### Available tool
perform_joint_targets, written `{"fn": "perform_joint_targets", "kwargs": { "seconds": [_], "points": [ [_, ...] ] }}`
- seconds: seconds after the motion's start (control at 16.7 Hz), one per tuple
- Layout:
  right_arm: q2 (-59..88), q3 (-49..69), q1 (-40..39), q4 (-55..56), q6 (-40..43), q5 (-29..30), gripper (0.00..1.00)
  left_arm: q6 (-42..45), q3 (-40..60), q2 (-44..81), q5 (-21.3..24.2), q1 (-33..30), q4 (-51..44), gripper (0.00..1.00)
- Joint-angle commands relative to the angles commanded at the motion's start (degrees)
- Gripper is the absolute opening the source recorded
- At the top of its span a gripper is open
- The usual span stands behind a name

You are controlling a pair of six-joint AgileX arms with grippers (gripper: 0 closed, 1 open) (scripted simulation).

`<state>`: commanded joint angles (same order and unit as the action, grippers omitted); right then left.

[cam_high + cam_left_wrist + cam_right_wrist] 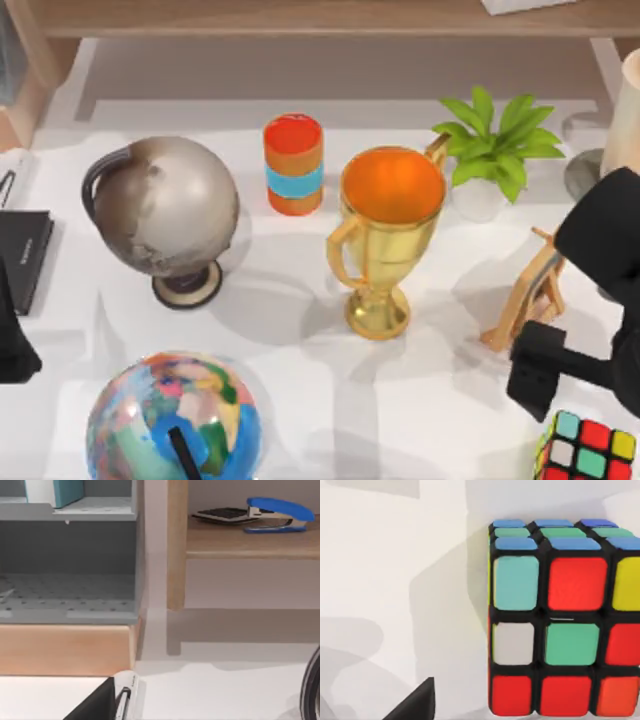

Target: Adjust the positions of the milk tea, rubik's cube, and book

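Rubik's cube [588,448] sits at the table's front right corner, so drop your right gripper [535,385] straight onto it and centre it; can't tell how wide the jaws are.

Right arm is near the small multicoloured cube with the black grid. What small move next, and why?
Probably ease the right gripper down and toward the small multicoloured rubik's cube with a black grid: the cube sits untouched on the white table, at the top view's lower right, just beyond the gripper. The left arm is parked at the left edge.
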<state>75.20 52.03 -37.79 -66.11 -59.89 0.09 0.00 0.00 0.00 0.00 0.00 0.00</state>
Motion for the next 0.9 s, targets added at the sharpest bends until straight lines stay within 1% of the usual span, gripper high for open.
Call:
{"fn": "perform_joint_targets", "kwargs": {
  "seconds": [0.42,0.9],
  "points": [
    [0.35,-0.75,0.02,0.56,0.03,-0.04,1.0,0.0,0.0,0.0,0.0,0.0,0.0,1.0],
    [4.43,-10.38,-0.34,14.15,-0.31,-0.09,1.0,0.0,0.0,0.0,0.0,0.0,0.0,1.0]
  ]
}}
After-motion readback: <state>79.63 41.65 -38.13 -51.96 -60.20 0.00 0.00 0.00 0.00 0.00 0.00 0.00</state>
